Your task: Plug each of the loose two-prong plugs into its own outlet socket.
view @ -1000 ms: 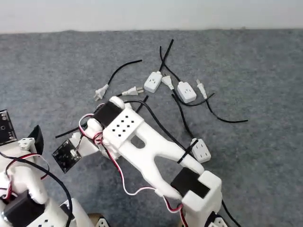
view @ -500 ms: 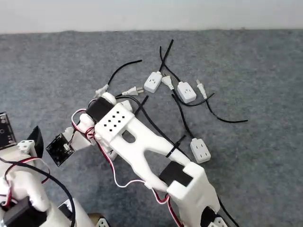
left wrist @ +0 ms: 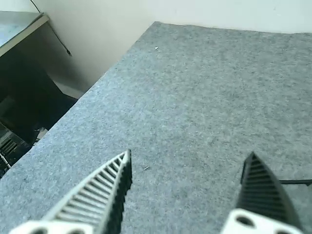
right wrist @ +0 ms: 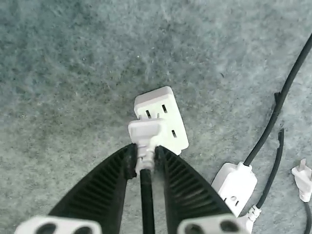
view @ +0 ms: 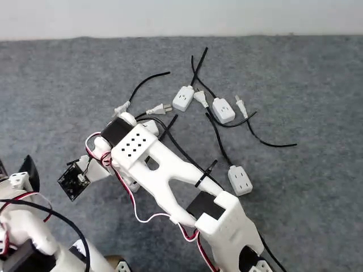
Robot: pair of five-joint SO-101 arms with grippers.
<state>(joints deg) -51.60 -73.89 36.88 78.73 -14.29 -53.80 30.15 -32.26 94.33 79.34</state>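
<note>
White plug (right wrist: 145, 130) in right gripper (right wrist: 145, 152)

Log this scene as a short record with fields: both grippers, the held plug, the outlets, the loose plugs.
Surface: grey carpet
Left gripper: fingers apart, over bare carpet
Right gripper: shut on white plug, black cord trailing back
Plug position: above white outlet face; prongs not in
Outlets, high view: far outlet, middle outlet, near outlet
Loose plugs: left plug, second plug, both lying unplugged on carpet
</note>
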